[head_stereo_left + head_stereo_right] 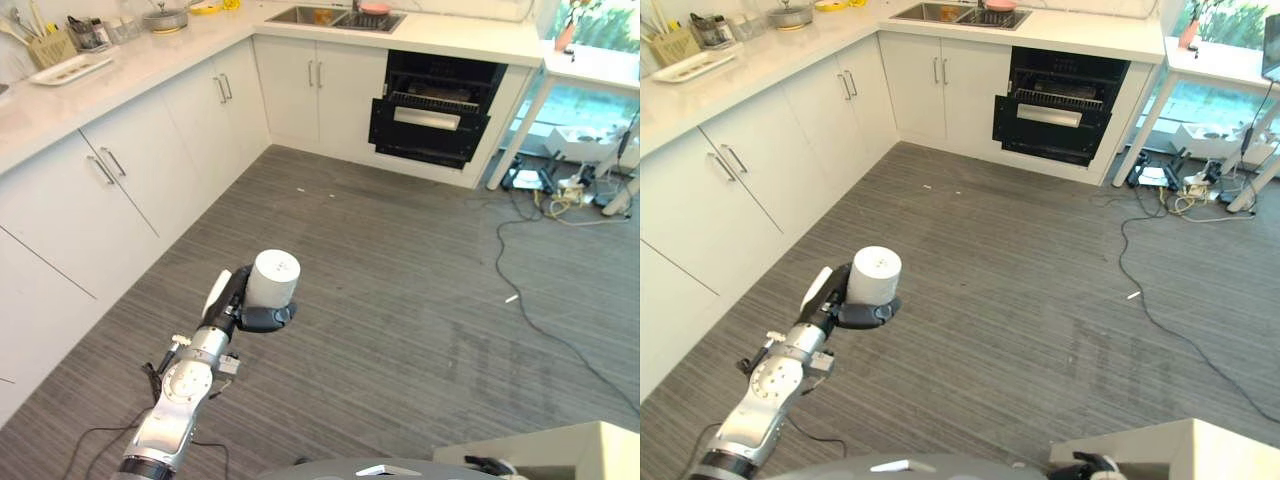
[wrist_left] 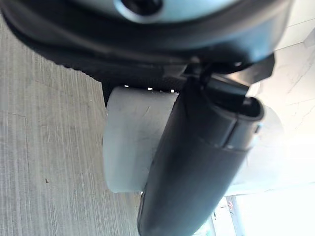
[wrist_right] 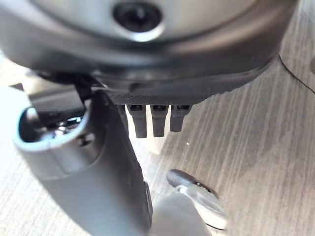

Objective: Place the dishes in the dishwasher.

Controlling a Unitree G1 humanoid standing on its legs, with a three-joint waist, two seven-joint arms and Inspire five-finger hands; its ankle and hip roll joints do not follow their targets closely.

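Left hand: the dark left hand point(image 1: 243, 302) is raised over the grey striped floor point(image 1: 400, 280), fingers and thumb curled round a white cylindrical cup point(image 1: 273, 279); the left wrist view shows the thumb lying across the cup's side wall.

Task's thing: the white cup is carried upright in mid-air, its flat round end uppermost, well apart from the cabinets; whether that end is the base or a closed top cannot be told from here.

Right hand: the right hand point(image 3: 147, 120) points down toward the floor with short fingers extended and relaxed, holding nothing.

Destination: the black dishwasher point(image 1: 437, 120) stands in the far run of white cabinets point(image 1: 300, 85), door dropped open and rack showing, just beside the white table point(image 1: 590, 70) by the window.

Surroundings: the pale stone counter point(image 1: 150, 60) carries a white tray point(image 1: 70, 68), a utensil holder point(image 1: 50, 45) and a lidded pot point(image 1: 165, 17); a steel sink point(image 1: 335, 16) sits above the cabinets next to the dishwasher; cables point(image 1: 545, 190) trail on the floor near the table legs.

Handling: the cup looks rigid, light and smooth-walled, probably ceramic or hard plastic, so likely slippery and breakable if dropped. The side wall is the sensible place to hold it, thumb opposing fingers around mid-height, as here.

Stage: judged as transport; the cup is held but the dishwasher remains well apart across the floor.
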